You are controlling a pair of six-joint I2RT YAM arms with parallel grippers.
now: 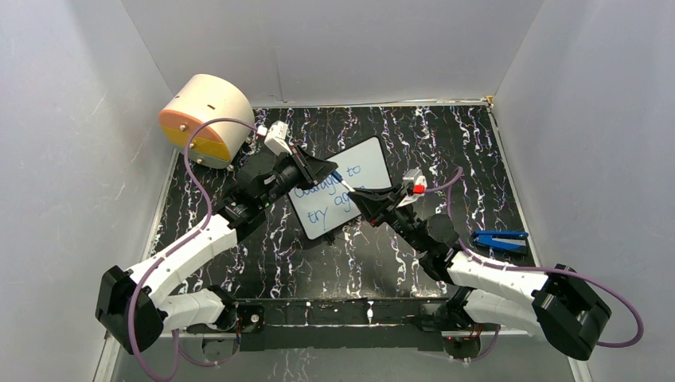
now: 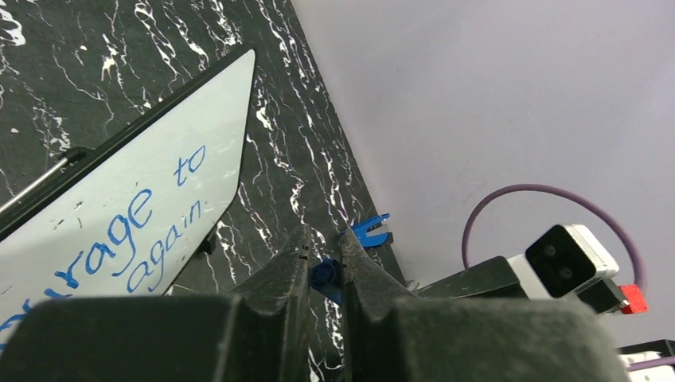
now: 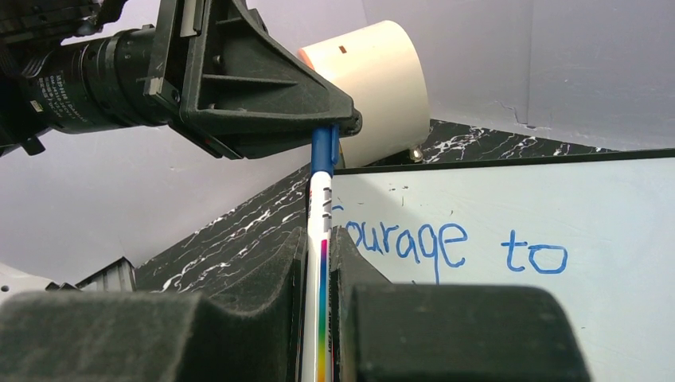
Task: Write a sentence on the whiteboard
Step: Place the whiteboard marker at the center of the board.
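Top external view: a black tabletop veined with white like marble [image 1: 446, 151] fills the floor of a booth closed in by plain pale grey walls [image 1: 358, 40] at the back and on both sides. In the middle of the frame lies the small flat whiteboard with a thin black rim [image 1: 370, 159], turned at a slant to the table's edges. The blue handwritten sentence [image 1: 326, 199] runs across it in two lines, partly covered by the arms. The wrist views show "ourage to" and "again." of it. At upper left, against the back corner, a cream cylindrical drum with an orange and yellow face [image 1: 207, 111] rests on its side. At the right edge of the table, well apart from the board, lies a small blue plastic piece [image 1: 500, 239]. Above the board the two arms meet tip to tip. The right gripper [image 1: 351, 191] is pressed together on a white-barrelled marker with a rainbow stripe [image 3: 321, 215], and the left gripper [image 1: 335, 173] pinches the blue cap [image 3: 322, 150] at that marker's far end. Purple cables [image 1: 191, 159] loop from both arms
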